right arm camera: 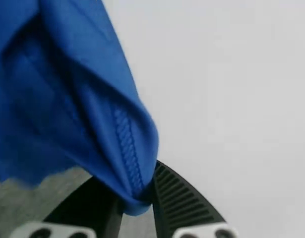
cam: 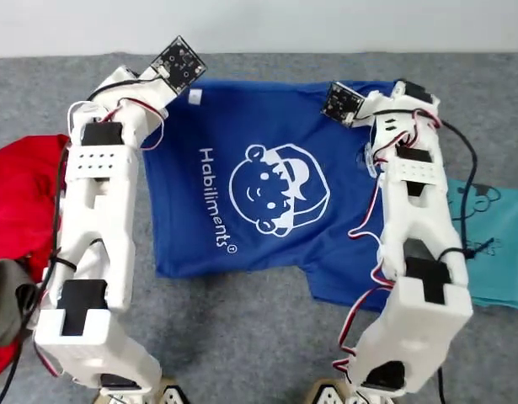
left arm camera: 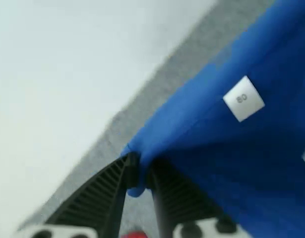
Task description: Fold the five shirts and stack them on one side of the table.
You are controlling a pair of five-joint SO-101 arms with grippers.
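High view has the shirt (cam: pixel 267 194) spread toward the bases from the left tool (left arm camera: pixel 136 174) and right tool (right arm camera: pixel 138 197), each clamped on a far corner.

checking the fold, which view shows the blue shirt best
The high view: the shirt shows nearly whole, print up. The wrist views catch a pinched edge in the left gripper and the right gripper.
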